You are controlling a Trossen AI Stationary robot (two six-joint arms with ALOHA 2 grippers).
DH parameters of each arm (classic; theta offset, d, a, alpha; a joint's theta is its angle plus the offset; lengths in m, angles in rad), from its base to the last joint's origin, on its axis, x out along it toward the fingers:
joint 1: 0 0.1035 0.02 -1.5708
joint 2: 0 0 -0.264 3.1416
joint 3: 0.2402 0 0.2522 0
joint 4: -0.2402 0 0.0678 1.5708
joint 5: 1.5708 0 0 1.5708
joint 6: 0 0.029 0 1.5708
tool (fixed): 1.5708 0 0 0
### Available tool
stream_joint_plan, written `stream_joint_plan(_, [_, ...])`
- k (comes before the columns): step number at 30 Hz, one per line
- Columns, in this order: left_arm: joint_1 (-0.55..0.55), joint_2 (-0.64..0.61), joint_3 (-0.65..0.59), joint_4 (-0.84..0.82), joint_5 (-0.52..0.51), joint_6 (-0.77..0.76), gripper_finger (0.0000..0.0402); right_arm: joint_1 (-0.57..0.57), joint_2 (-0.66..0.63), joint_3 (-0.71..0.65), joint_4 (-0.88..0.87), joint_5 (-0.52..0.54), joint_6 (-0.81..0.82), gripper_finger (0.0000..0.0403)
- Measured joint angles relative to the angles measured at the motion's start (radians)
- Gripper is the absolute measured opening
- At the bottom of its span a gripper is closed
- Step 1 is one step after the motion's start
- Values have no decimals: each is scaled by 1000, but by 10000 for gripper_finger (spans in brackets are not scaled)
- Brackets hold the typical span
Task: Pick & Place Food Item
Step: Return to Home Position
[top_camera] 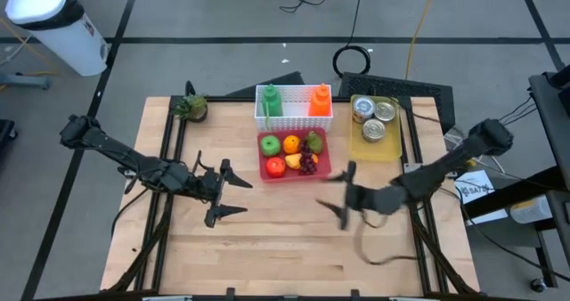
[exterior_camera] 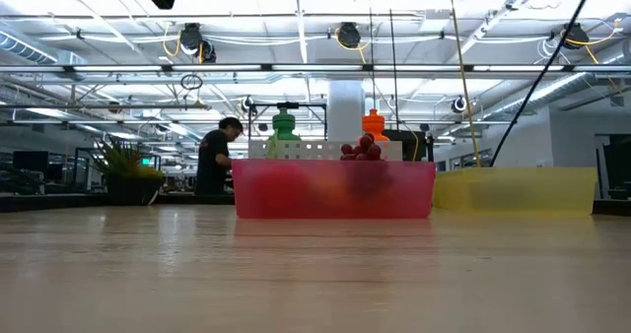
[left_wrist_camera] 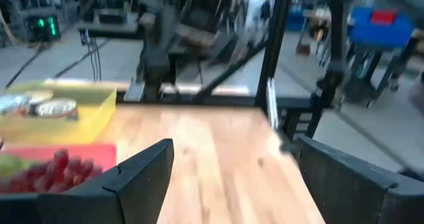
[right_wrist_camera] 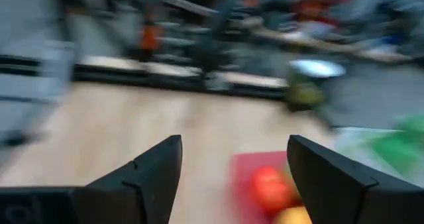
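A red tray [top_camera: 322, 166] at the table's middle back holds a green apple [top_camera: 270, 143], an orange [top_camera: 291, 143], a pear [top_camera: 314, 142], a red tomato [top_camera: 275, 166] and dark grapes [top_camera: 307, 163]. In the low view the tray [exterior_camera: 333, 190] shows with grapes on top. My left gripper [top_camera: 230, 198] is open and empty, left of the tray and nearer the front. My right gripper [top_camera: 343, 194] is open and empty, just in front of the tray's right corner. The right wrist view shows the tomato [right_wrist_camera: 269, 185] ahead.
A white basket [top_camera: 294, 119] with a green bottle [top_camera: 271, 101] and an orange bottle [top_camera: 319, 100] stands behind the tray. A yellow tray [top_camera: 378, 147] with cans [top_camera: 372, 117] is at the back right. A small plant [top_camera: 191, 108] is at the back left. A person [exterior_camera: 214, 156] stands beyond the table.
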Motion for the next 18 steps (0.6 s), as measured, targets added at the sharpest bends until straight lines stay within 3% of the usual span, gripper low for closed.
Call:
stream_joint_plan(3, [0,0,0,-78,-8,16,324,53,-107,-1,-155,-116,21,255])
stream_joint_plan(6, [1,-1,-31,-64,-35,8,324,94,-204,-11,-332,-119,88,258])
stream_joint_plan(9, [13,-1,-118,46,27,45,324,120,-253,-122,-335,-122,223,259])
stream_joint_plan(11, [29,0,-193,117,80,97,324,119,-269,-230,-238,-130,261,257])
stream_joint_plan(13, [68,-5,-269,209,65,62,324,110,-296,-346,-80,-153,282,256])
stream_joint_plan(15, [115,-39,-340,287,52,25,324,86,-325,-460,104,-255,283,256])
stream_joint_plan(18, [187,-103,-439,387,115,1,324,19,-381,-631,357,-406,285,256])
